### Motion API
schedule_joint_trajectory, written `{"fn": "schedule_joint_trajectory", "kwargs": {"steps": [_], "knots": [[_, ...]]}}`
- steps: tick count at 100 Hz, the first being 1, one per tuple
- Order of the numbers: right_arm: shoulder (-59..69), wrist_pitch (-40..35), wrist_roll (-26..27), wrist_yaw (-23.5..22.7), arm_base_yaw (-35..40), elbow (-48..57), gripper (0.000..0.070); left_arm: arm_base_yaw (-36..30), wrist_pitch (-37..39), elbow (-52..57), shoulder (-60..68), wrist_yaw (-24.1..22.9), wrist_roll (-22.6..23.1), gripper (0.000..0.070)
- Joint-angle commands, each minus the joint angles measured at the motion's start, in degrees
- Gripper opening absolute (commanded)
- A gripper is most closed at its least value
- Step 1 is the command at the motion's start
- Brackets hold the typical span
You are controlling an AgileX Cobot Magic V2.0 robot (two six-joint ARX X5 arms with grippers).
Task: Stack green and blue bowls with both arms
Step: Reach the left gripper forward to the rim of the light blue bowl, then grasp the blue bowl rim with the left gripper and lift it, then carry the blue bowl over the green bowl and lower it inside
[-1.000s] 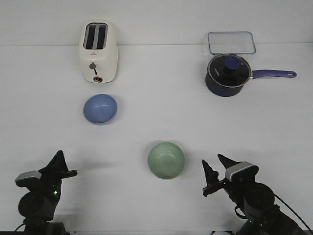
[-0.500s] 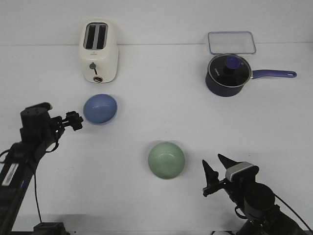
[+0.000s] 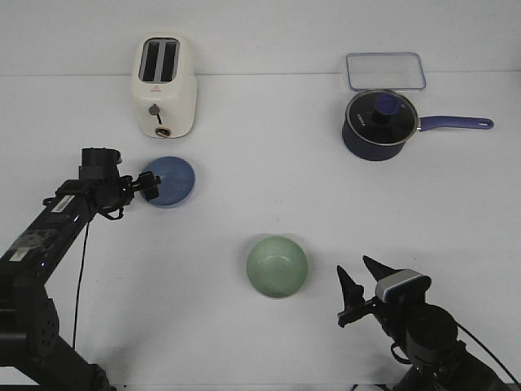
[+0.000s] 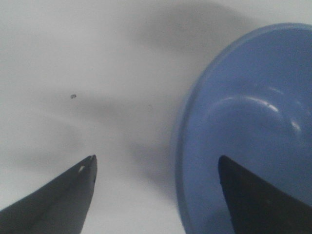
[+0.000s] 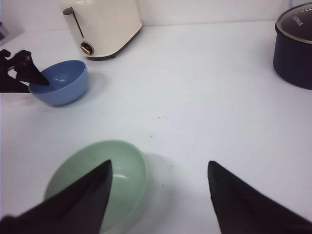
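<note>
Front view: left arm reaching to the blue bowl (image 3: 168,181), right arm waiting by the green bowl (image 3: 277,266).

Left gripper (image 3: 149,186) is straddling the blue bowl's near rim with fingers (image 4: 58,200) spread, one inside and one outside, apparently lining up a rim pinch for lifting. Right gripper (image 3: 356,287) is held open just beside the green bowl, above the worktop (image 3: 269,179), likely ready to steady it. Whether any finger is touching the rim is hard to make out.

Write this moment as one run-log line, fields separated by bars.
left gripper: open, fingers straddling blue bowl rim | right gripper: open, near green bowl, not touching | bowls: apart, unstacked
</note>
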Motion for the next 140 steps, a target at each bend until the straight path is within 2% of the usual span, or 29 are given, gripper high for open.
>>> {"fn": "schedule_joint_trajectory", "kwargs": {"steps": [1, 10, 16, 23, 47, 73, 84, 96, 111, 117, 140], "knots": [[0.22, 0.52, -0.48, 0.31, 0.46, 0.17, 0.0398, -0.24, 0.63, 1.42, 1.2, 0.22, 0.96, 0.0337], [0.22, 0.52, -0.46, 0.31, 0.46, 0.17, 0.0398, -0.55, 1.36, 1.42, 1.6, 0.0, 1.42, 0.0173], [0.22, 0.63, -0.46, 0.31, 0.46, 0.17, 0.0398, -0.79, 1.77, 1.42, 1.73, 0.0, 1.4, 0.0111], [0.22, 0.9, -0.35, 0.28, 0.46, 0.17, 0.0398, -1.05, 2.03, 1.42, 1.7, 0.0, 1.4, 0.0], [0.22, 0.94, -0.28, 0.28, 0.46, 0.17, 0.0398, -1.84, 1.75, 1.44, -0.39, 0.42, 1.64, 0.001], [0.2, 0.94, -0.31, 0.31, 0.46, 0.17, 0.0398, -4.63, -0.92, 1.44, -14.05, 9.18, 1.75, 0.001], [0.2, 0.96, -0.31, 0.35, 0.46, 0.17, 0.0398, -10.36, -3.56, 1.38, -19.26, 9.25, 2.27, 0.001], [0.2, 1.01, -0.33, 1.81, 0.46, 0.17, 0.0398, -19.76, -4.11, 0.66, -20.59, 8.68, 1.51, 0.001], [0.2, 0.98, -0.35, 1.79, 0.46, 0.17, 0.0398, -31.36, -2.75, -0.68, -18.08, 4.57, -0.39, 0.001], [0.2, 0.98, -0.35, 1.79, 0.46, 0.17, 0.0398, -35.52, -2.56, -0.7, -16.11, 1.57, -0.39, 0.001], [0.2, 0.98, -0.33, 1.77, 0.46, 0.17, 0.0398, -43.52, -1.18, -0.7, -8.46, -0.26, -0.79, 0.001]]}}
